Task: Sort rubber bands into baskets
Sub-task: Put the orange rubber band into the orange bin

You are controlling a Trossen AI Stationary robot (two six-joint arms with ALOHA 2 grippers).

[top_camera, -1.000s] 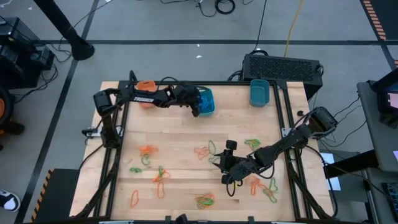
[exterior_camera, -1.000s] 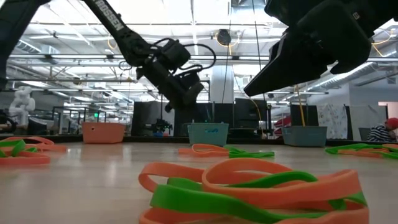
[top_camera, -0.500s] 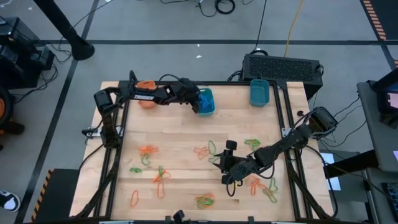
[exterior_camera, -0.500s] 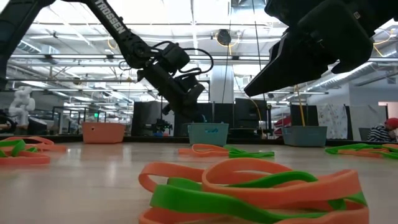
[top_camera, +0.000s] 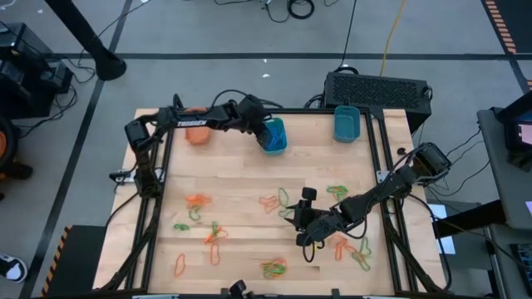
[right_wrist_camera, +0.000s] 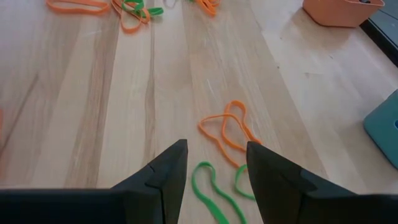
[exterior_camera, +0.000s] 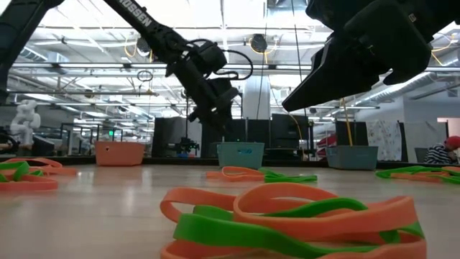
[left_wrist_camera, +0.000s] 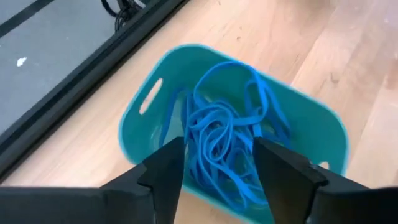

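Note:
Orange and green rubber bands (top_camera: 199,202) lie scattered on the wooden table (top_camera: 241,174), one heap (exterior_camera: 287,216) close to the low camera. At the far edge stand an orange basket (top_camera: 198,135) and two teal baskets (top_camera: 276,136) (top_camera: 347,124). My left gripper (left_wrist_camera: 217,171) hangs open above the middle teal basket (left_wrist_camera: 143,106), which holds blue rubber bands (left_wrist_camera: 221,134). My right gripper (right_wrist_camera: 214,165) is open a hand's width above the table, near an orange band (right_wrist_camera: 227,130) and a green band (right_wrist_camera: 211,183).
A black box (top_camera: 378,87) sits beyond the table's far right corner. Black frame rails (top_camera: 158,174) run along the table's sides. More bands lie near the front edge (top_camera: 273,267) and at the right (top_camera: 357,253). Bare wood lies between the baskets and the bands.
My left gripper has opened and risen over the middle teal basket, drawing slightly toward the far edge and tipping less steeply down. My right arm has kept still.

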